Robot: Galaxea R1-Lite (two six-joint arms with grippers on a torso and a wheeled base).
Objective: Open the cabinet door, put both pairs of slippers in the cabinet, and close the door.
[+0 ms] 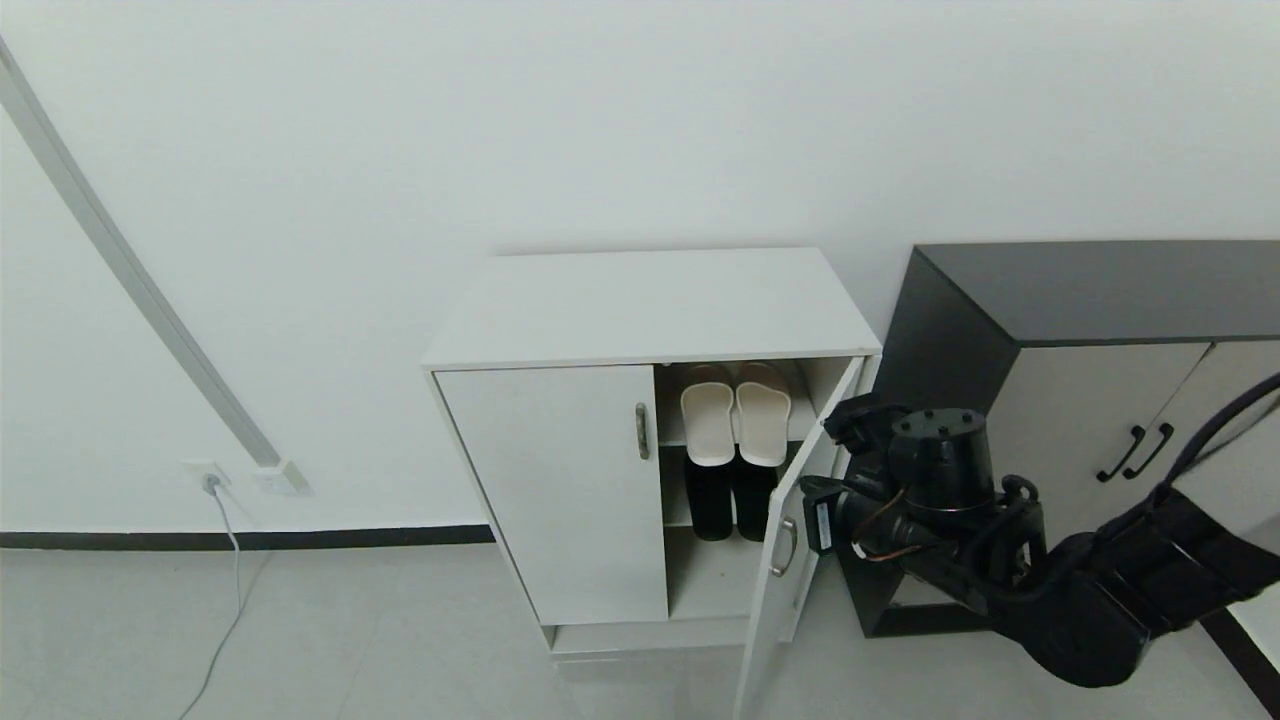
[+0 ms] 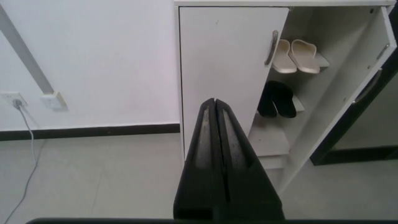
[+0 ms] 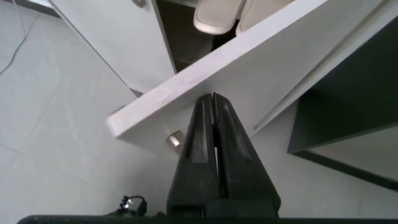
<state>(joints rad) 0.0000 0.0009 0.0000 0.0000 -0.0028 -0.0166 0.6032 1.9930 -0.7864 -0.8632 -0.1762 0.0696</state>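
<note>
The white cabinet [image 1: 650,310] has its left door [image 1: 550,480] closed and its right door [image 1: 800,480] swung partly open. White slippers [image 1: 735,420] lie on the upper shelf and black slippers [image 1: 728,500] on the shelf below; both pairs also appear in the left wrist view, white slippers [image 2: 301,56] above black slippers [image 2: 280,101]. My right gripper [image 3: 214,98] is shut, its tip against the outer face of the open door [image 3: 261,68], above the door handle [image 3: 175,140]. My left gripper [image 2: 214,102] is shut and holds nothing, well back from the cabinet, facing the closed door [image 2: 224,62].
A dark cabinet [image 1: 1090,290] stands close on the right, just beyond the open door. A wall socket with a cable [image 1: 210,482] is at the left, and the grey floor [image 1: 330,630] there is free.
</note>
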